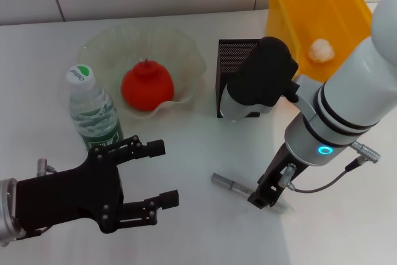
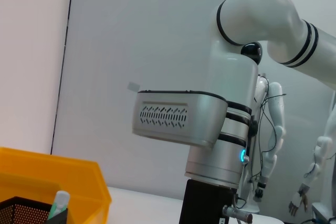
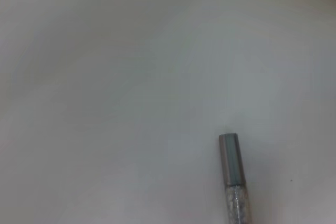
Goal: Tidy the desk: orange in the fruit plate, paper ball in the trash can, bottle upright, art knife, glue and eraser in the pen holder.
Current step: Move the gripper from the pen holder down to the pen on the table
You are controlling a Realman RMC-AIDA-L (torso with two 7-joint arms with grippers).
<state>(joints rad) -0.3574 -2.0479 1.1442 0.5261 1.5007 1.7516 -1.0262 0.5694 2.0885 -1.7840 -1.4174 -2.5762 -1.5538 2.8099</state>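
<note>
The orange point(image 1: 146, 86) lies in the fruit plate point(image 1: 99, 44). The bottle point(image 1: 93, 111) stands upright beside the plate. The paper ball point(image 1: 321, 49) lies in the trash can point(image 1: 313, 4). The pen holder point(image 1: 234, 60) stands between plate and can, partly hidden by my right arm; the left wrist view shows a green, white-tipped stick point(image 2: 59, 203) poking out of the pen holder point(image 2: 21, 211). The grey art knife point(image 1: 229, 183) lies on the table. My right gripper point(image 1: 263, 195) is down over its middle. The knife's end point(image 3: 231, 158) also shows in the right wrist view. My left gripper point(image 1: 164, 173) is open and empty at the front left. The eraser is out of view.
The white table point(image 1: 186, 147) runs to a tiled wall at the back. My right arm point(image 1: 347, 103) reaches over the area in front of the trash can. The trash can point(image 2: 52, 182) also shows in the left wrist view.
</note>
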